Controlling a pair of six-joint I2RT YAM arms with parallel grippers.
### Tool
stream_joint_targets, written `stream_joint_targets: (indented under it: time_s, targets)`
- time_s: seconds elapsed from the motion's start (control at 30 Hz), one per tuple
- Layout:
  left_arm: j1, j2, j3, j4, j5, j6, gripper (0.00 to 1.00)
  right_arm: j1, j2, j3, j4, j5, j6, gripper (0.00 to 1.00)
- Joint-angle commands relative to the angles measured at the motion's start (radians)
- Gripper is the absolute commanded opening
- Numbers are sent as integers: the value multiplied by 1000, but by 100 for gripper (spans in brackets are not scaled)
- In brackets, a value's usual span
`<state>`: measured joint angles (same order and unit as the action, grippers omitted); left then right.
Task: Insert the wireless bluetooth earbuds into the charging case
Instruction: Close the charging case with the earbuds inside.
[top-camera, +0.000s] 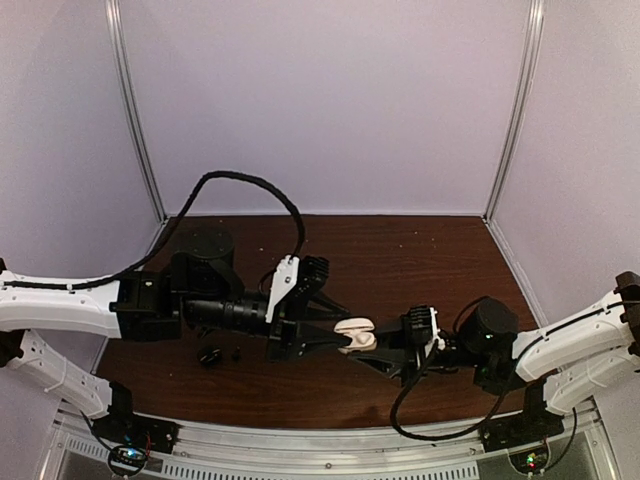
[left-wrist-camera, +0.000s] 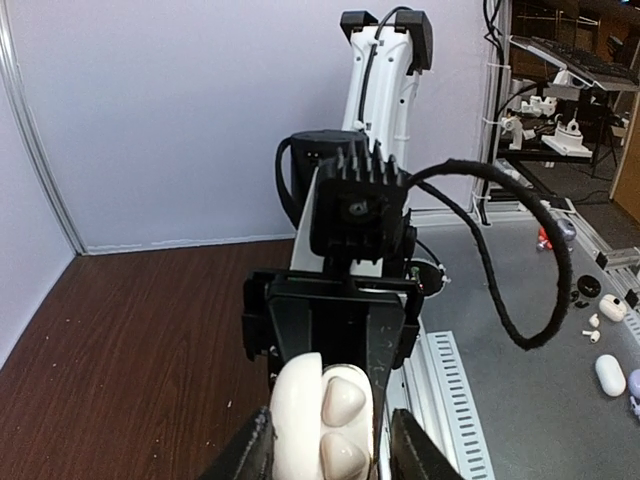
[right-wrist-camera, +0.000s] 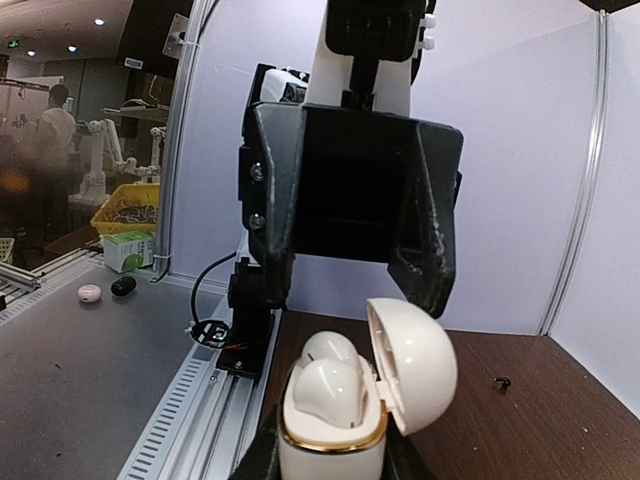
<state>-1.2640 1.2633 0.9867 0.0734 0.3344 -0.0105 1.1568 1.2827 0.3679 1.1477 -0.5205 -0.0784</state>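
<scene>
The left gripper (right-wrist-camera: 352, 297) faces the right one, its black jaws spread apart on either side of the cream, pebble-shaped plastic charging case (right-wrist-camera: 415, 365). The case's lid is hinged open and two small cream-white plastic earbuds (right-wrist-camera: 325, 385) sit inside it. The right gripper (top-camera: 375, 350) is clamped on the case above the dark brown wooden table (top-camera: 420, 260).

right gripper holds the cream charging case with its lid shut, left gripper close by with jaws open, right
Not quite: the lid is open, not shut. The right wrist view shows the cream pebble-shaped plastic charging case with it swung aside and two white earbuds seated inside. The rest stands: the right gripper holds the case and the left gripper is close by, jaws open.
</scene>
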Motion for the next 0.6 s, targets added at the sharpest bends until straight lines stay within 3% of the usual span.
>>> stream_joint_targets:
  time_s: [0.0, 0.3, 0.57]
  targets:
    - [-3, 14, 12, 19, 52, 40, 38, 4, -19, 20, 20, 0, 7, 0]
    - [-7, 27, 21, 7, 61, 61, 31, 4, -22, 17, 25, 14, 16, 0]
    - [-9, 16, 25, -11, 24, 85, 36, 2, -19, 20, 26, 39, 45, 0]
